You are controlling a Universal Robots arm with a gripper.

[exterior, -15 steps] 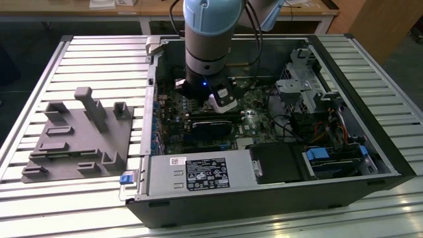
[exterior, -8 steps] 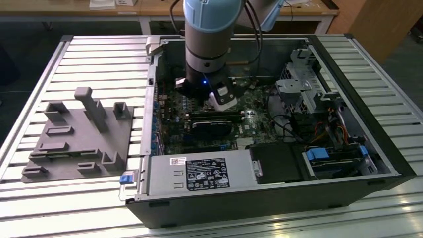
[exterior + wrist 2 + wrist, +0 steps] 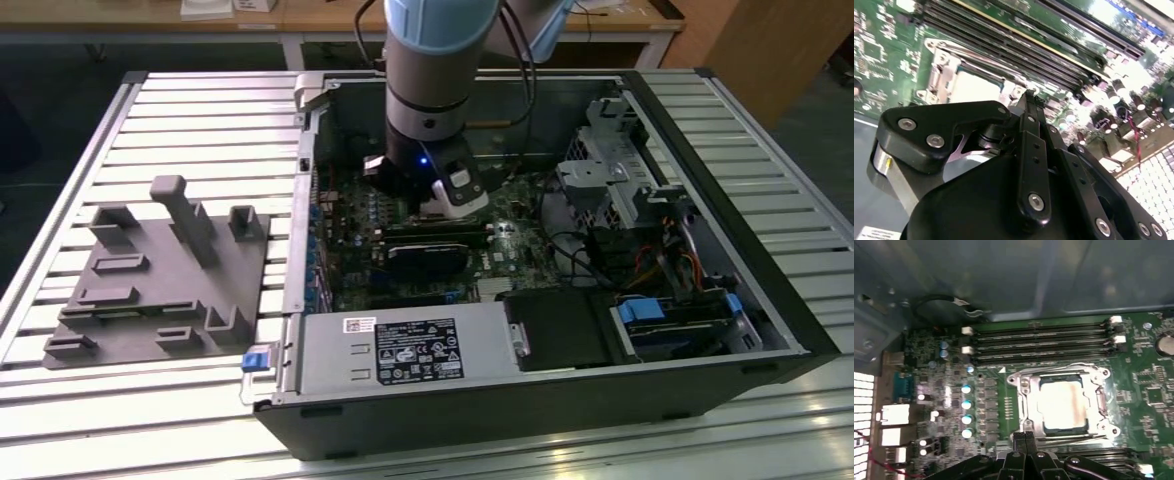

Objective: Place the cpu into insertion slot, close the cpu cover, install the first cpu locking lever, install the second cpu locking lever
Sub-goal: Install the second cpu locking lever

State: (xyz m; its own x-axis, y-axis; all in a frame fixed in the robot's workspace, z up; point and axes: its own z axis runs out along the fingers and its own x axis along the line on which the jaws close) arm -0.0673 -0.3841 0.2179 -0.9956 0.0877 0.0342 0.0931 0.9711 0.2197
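In the first wrist view the cpu [image 3: 1063,402], a pale silvery-beige square, lies in its socket on the green motherboard [image 3: 1144,375]. The cpu cover [image 3: 1024,390], a silvery metal frame, lies flat around it with the chip showing through its window. My gripper [image 3: 1025,437] is shut with nothing between its black fingers, its tips just beside the socket's edge. The second wrist view has the gripper [image 3: 1030,100] in front of the cpu [image 3: 974,85] and the cpu cover [image 3: 936,75]. In the exterior view the gripper [image 3: 447,205] hangs low inside the open computer case.
Black memory slots [image 3: 1044,342] run along both sides of the socket. A black card [image 3: 427,250] sits just in front of the gripper, a power supply [image 3: 400,350] nearer the case's front wall, and a drive cage [image 3: 607,170] on the exterior view's right. A grey fixture plate [image 3: 147,290] lies outside the case.
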